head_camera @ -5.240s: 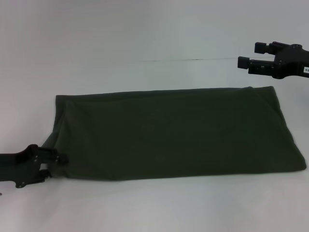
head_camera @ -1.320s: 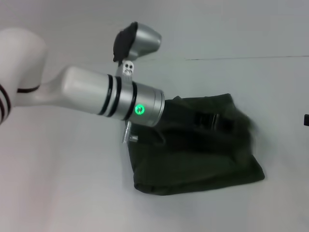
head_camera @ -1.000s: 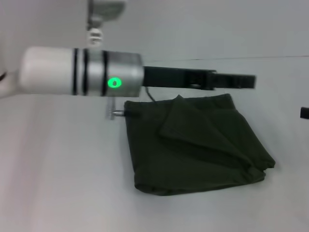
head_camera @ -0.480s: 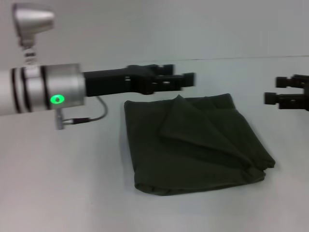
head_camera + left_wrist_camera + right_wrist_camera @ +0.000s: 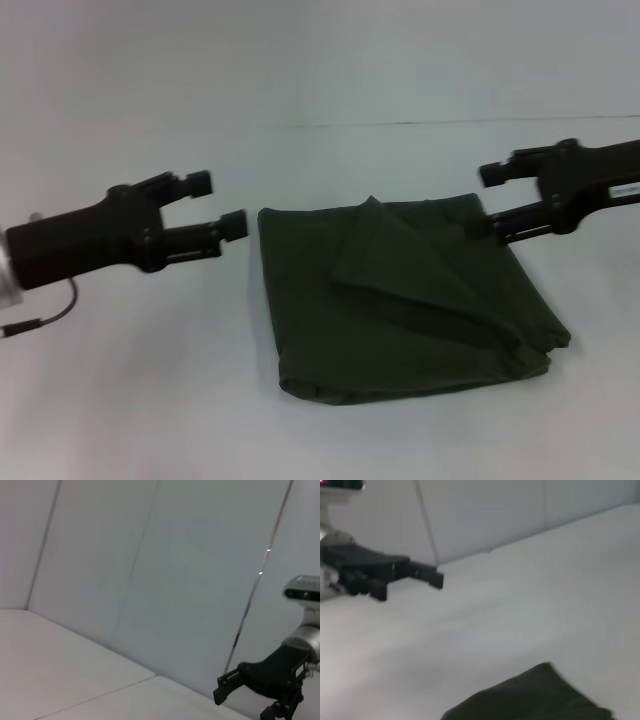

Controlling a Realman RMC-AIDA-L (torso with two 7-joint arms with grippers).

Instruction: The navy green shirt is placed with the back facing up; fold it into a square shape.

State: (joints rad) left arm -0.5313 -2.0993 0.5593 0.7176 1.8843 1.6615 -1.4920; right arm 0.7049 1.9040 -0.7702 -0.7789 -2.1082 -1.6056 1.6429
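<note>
The navy green shirt (image 5: 400,310) lies folded into a rough square on the white table, with a loose flap slanting across its top layer. Left of the shirt's far left corner, my left gripper (image 5: 220,204) hovers open, holding nothing and clear of the fabric. My right gripper (image 5: 483,201) is open and empty too, just above the shirt's far right corner. In the right wrist view a corner of the shirt (image 5: 535,700) shows, with the left gripper (image 5: 412,586) beyond it. The left wrist view shows only the right gripper (image 5: 242,706) far off.
The white table (image 5: 130,400) spreads wide on every side of the shirt. A thin seam line (image 5: 420,123) runs across the far part of the table. A cable (image 5: 40,318) hangs under the left arm.
The shirt, long and flat five seconds ago, is now folded in half. In the last second my left arm drew back left off the shirt. My right gripper moved in toward the far right corner.
</note>
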